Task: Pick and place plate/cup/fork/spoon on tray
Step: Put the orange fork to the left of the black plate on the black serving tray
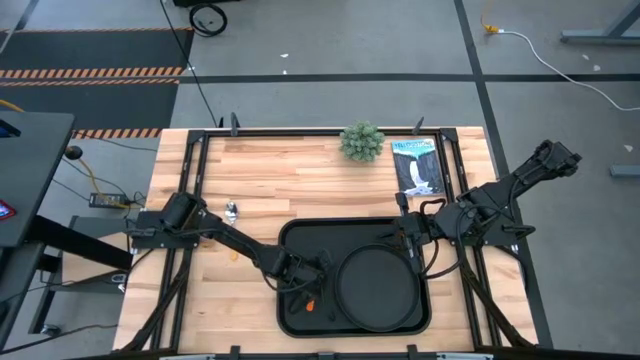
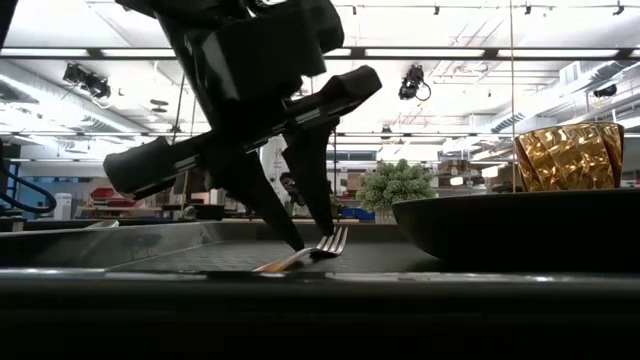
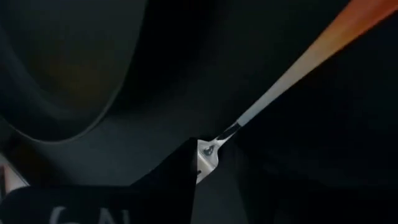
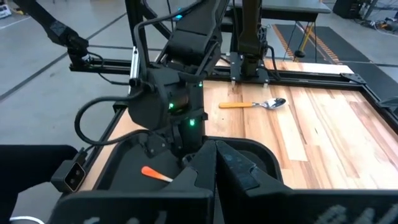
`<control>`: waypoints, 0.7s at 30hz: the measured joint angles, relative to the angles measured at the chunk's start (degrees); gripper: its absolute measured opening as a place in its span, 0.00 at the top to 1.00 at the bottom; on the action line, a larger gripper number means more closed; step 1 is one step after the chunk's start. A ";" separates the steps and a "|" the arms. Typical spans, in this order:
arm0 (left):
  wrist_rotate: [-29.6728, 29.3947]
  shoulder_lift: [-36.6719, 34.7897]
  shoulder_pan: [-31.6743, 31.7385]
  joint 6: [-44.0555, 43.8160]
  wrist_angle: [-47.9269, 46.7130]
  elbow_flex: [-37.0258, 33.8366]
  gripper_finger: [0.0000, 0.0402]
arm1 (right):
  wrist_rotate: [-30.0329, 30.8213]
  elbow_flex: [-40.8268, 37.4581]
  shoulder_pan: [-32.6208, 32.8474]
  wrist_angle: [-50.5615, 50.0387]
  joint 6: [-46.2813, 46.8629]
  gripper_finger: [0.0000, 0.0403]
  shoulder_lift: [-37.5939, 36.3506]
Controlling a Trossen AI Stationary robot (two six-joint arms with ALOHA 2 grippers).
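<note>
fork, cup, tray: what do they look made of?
The slim fork with silver tines and orange handle: shiny, likely metal tines; the smooth matte handle looks plastic. The small amber faceted cup: translucent and light passes through, so glass or clear plastic, can't tell which. The large black rectangular tray: dull black, no shine, probably plastic. The left claw sits at the fork's tines.

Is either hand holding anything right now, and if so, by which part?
The left hand isn't holding the fork: its part-open fingers straddle the neck, just behind the tines, on the tray. The right hand holds nothing.
</note>
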 joint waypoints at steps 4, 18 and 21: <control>1.78 0.00 0.04 2.74 -0.02 0.00 0.73 | 0.00 0.00 0.00 0.58 0.04 0.97 0.00; 11.69 -0.04 2.60 10.03 0.00 0.00 0.73 | 0.00 0.00 0.00 0.96 0.52 0.97 0.00; 12.71 0.24 3.15 11.14 0.03 0.02 0.73 | 0.00 0.00 0.00 0.94 0.52 0.97 0.00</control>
